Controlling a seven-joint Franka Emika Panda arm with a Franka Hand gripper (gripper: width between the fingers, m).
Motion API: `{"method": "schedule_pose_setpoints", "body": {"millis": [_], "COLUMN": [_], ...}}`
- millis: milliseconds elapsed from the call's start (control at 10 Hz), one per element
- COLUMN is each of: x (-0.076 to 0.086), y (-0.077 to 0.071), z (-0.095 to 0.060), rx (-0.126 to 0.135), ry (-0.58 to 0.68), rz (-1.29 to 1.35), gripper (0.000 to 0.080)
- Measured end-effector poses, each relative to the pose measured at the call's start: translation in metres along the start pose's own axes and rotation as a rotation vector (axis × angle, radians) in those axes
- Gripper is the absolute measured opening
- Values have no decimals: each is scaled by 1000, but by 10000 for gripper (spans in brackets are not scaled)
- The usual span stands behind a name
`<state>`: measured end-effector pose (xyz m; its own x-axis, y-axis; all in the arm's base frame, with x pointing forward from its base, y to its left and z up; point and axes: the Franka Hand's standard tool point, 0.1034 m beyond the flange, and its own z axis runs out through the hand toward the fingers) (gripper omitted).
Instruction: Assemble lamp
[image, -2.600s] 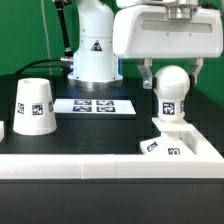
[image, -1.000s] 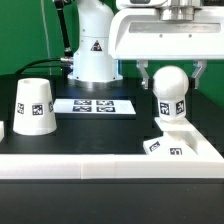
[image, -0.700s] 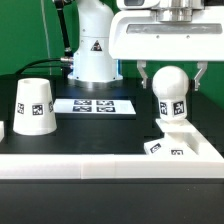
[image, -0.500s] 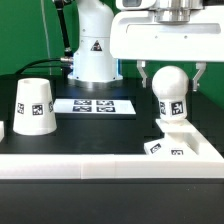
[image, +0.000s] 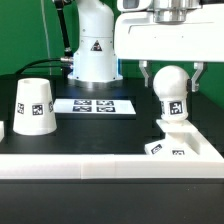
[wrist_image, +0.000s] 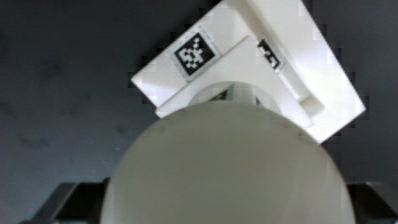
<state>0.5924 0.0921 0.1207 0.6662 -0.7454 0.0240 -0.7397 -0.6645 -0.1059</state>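
Shade (image: 33, 105), marker board (image: 92, 104) — apart from bulb (image: 172, 92)

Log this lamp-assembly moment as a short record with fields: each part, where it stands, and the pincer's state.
bulb: upright on the base
shade: standing apart, wide end down, at the exterior view's left
marker board: flat, between shade and bulb
pincer: closed on the bulb, one finger on either side of the bulb's round head, gripping it
lamp status: shade not yet on
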Motion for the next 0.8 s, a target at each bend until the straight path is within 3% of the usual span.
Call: {"method": "schedule_pose_setpoints", "body": {"millis": [200, 800], "x": [-4, 1], "y": [-2, -8], "z": [1, 4], "rx": [-15, -11], "ry": [-61, -156], "rz": [207, 652], "gripper": [579, 579]}}
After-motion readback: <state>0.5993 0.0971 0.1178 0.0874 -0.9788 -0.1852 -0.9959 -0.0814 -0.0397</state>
